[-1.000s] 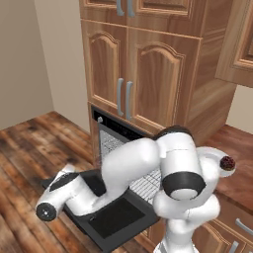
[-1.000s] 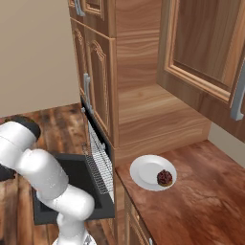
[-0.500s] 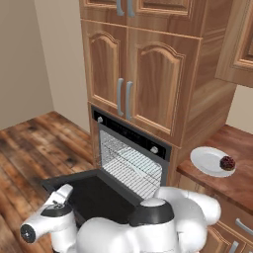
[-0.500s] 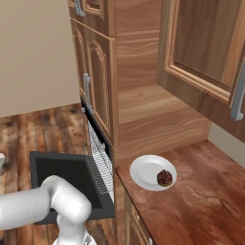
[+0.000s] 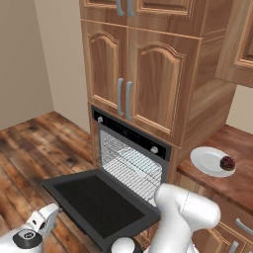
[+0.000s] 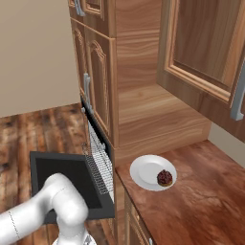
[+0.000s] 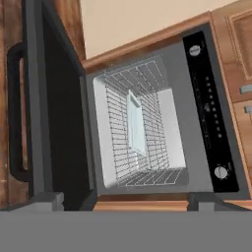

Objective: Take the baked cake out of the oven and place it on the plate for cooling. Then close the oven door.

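The baked cake, a small dark brown lump, lies on the right side of the white plate on the wooden counter right of the oven; the right base view also shows the cake and plate. The black oven stands open with its wire racks showing. The oven door lies flat out in front. My gripper is open and holds nothing. It looks into the oven cavity from beyond the door, well away from the cake.
A pale rectangular tray rests on a rack inside the oven. The door handle runs along the door's outer edge. Arched wooden cabinet doors stand above the oven. My white arm hangs low beside the door.
The arm has swung down and leftward, out from in front of the oven, which now shows whole. The hand sits low beside the door. Cake, plate and door have not moved.
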